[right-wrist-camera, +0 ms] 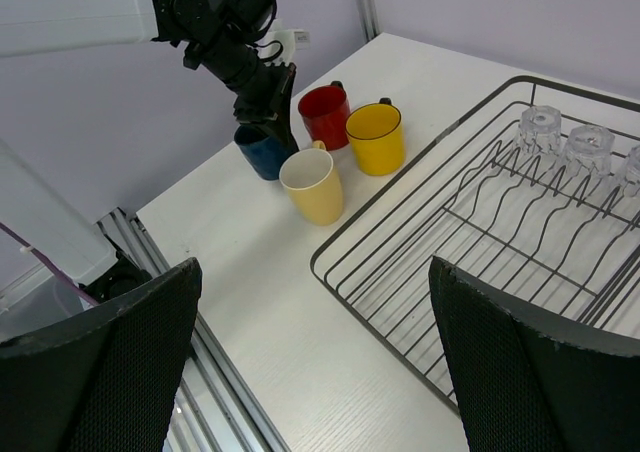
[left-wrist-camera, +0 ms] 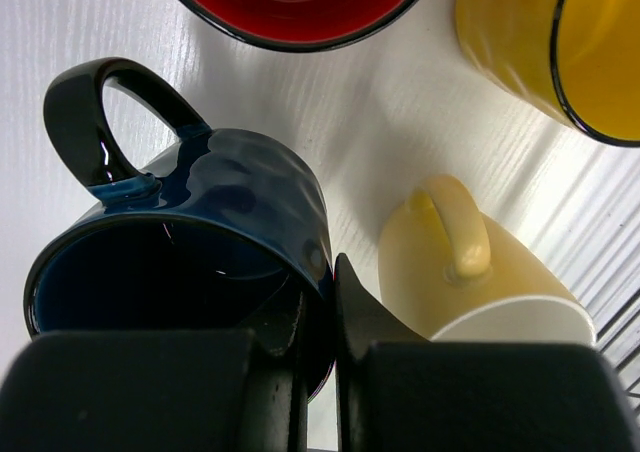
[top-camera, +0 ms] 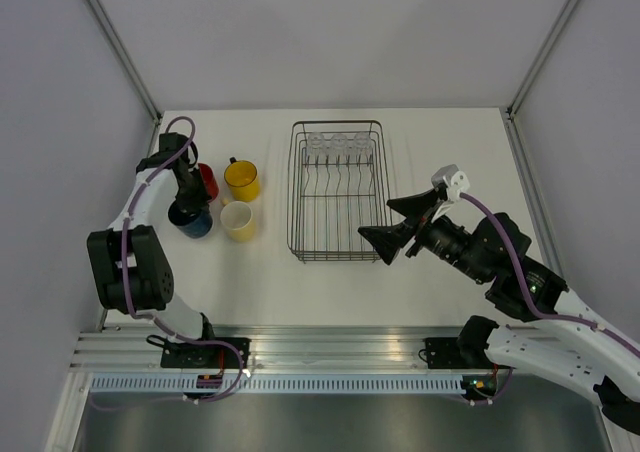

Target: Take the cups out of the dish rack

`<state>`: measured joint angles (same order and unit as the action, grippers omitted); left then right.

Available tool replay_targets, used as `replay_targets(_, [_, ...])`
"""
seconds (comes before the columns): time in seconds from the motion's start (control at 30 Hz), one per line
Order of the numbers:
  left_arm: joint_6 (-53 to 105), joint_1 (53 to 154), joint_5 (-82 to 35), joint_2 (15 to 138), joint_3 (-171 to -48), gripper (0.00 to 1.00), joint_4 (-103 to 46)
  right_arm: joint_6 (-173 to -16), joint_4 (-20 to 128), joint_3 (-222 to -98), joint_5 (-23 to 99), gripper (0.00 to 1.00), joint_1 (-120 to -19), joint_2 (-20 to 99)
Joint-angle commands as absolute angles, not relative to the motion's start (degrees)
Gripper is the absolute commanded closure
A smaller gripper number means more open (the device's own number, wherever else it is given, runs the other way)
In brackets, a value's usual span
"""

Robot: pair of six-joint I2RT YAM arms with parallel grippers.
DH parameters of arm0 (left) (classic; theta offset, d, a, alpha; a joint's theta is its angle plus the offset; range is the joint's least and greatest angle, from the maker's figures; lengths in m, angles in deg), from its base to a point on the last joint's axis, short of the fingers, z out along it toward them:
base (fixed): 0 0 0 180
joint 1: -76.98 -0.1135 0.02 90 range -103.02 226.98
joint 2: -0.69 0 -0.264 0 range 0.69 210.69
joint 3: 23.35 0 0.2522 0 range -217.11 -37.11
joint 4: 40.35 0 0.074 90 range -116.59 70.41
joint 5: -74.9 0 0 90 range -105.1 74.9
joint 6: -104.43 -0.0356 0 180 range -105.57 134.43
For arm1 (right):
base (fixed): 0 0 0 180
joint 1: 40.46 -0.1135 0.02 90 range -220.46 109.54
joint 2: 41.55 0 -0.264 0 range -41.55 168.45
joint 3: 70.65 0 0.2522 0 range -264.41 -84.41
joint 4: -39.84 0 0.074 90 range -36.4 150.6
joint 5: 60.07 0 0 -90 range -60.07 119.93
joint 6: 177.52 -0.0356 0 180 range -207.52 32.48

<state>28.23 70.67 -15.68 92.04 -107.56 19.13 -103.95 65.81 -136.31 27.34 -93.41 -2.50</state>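
Note:
The dark blue mug [left-wrist-camera: 230,192] stands left of the dish rack [top-camera: 292,192], in a group with the red mug [top-camera: 207,182], the orange-yellow mug [top-camera: 242,180] and the cream mug [top-camera: 238,221]. My left gripper [left-wrist-camera: 320,272] is shut on the blue mug's rim, one finger inside and one outside. Three clear tumblers [top-camera: 340,144] sit at the rack's far end and also show in the right wrist view [right-wrist-camera: 545,127]. My right gripper [top-camera: 378,220] is open and empty over the rack's near right corner.
The rack's plate tines [right-wrist-camera: 520,212] run along its middle. A metal rail [top-camera: 330,357] edges the table's near side. Grey walls stand on the left, right and far sides.

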Motion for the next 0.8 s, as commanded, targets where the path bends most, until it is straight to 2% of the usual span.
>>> replay_targets(0.0, [26.8,70.7,-16.0,93.4,-109.4,0.98,16.1,-102.7,65.2,-137.4,28.3,0.02,-93.2,-3.1])
replay_targets(0.6, [27.4,70.8,-16.4,96.8,-106.1,0.97,13.2,-102.2,64.8,-136.4,29.4,0.02,-93.2,-4.6])
replay_targets(0.67, [27.1,70.8,-16.9,96.8,-106.0,0.94,13.4,-101.9,64.8,-136.1,29.3,0.02,-93.2,-4.9])
replay_targets(0.77, [27.2,70.8,-17.5,95.8,-105.8,0.77,13.3,-101.6,65.2,-136.0,28.5,0.02,-93.2,-5.1])
